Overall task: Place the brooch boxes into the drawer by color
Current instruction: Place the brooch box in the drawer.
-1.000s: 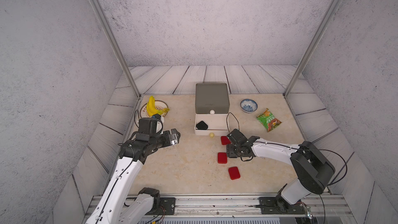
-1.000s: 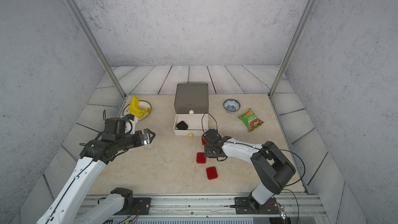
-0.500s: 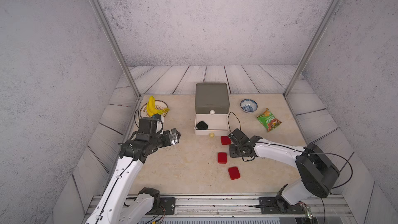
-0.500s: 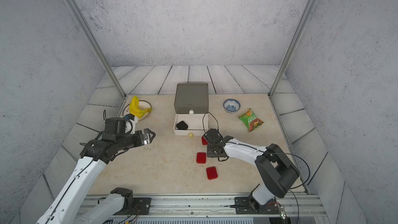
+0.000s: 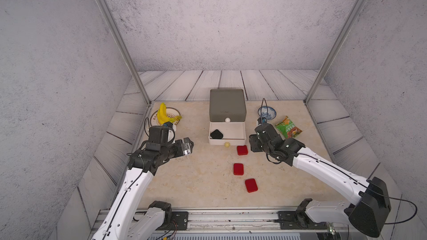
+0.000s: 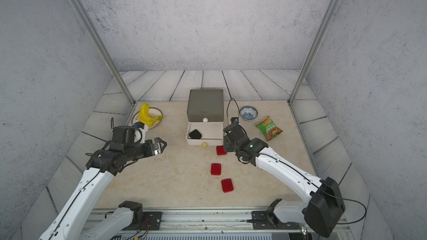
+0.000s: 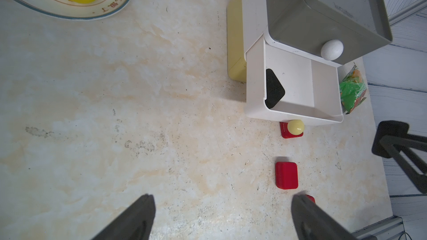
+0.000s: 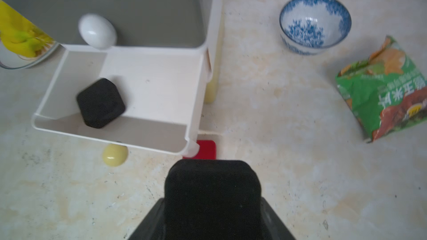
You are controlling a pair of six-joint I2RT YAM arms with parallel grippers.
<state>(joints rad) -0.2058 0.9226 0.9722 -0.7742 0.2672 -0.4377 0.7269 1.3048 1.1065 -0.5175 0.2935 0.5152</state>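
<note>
1. Right gripper [image 8: 211,213] clamps a black velvety brooch box [image 8: 211,181] at the open white drawer tier's [image 5: 227,141] right edge.
2. Left gripper [image 7: 223,198] gapes over bare tabletop [image 5: 184,181], left.
3. Three red velvety boxes [image 5: 242,150] [image 5: 238,169] [image 5: 251,185] lie nearer.

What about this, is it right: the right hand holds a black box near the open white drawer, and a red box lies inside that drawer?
The box inside the white drawer is black, not red; the right wrist view shows it. The rest holds: the right hand grips another black box near that open drawer.
</note>
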